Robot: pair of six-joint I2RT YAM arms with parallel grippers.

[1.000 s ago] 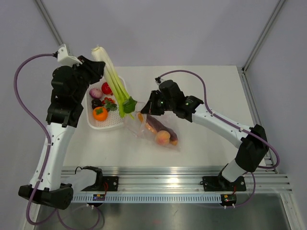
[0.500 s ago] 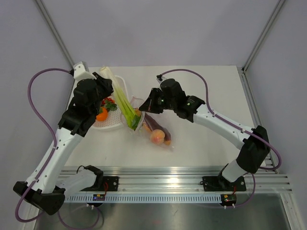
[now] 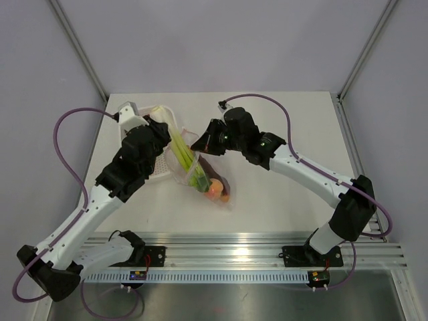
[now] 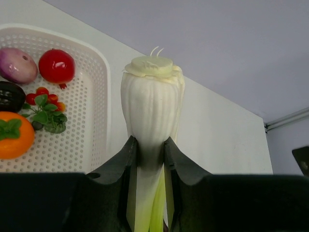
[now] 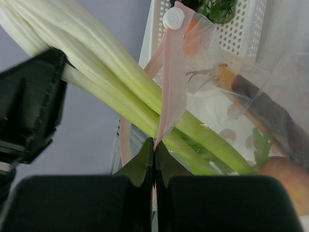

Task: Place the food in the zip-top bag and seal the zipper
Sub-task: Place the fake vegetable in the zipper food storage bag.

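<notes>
With the left gripper (image 4: pixel 149 144) clamping the celery stalk (image 4: pixel 152 99), sliding it deeper toward 5 o'clock seemed best while the right gripper (image 5: pixel 154 145) pinched the zipper (image 5: pixel 170 89) open.

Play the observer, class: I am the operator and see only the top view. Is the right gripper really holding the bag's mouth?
Observer: Yes. The right wrist view shows the right gripper shut on the pink strip of the bag.
Operator: And the left arm?
Observer: The left wrist view shows the left gripper clamped on the celery near its white end.
Operator: What is there left to pack?
Observer: An onion, a tomato and an orange lie in the basket.
</notes>
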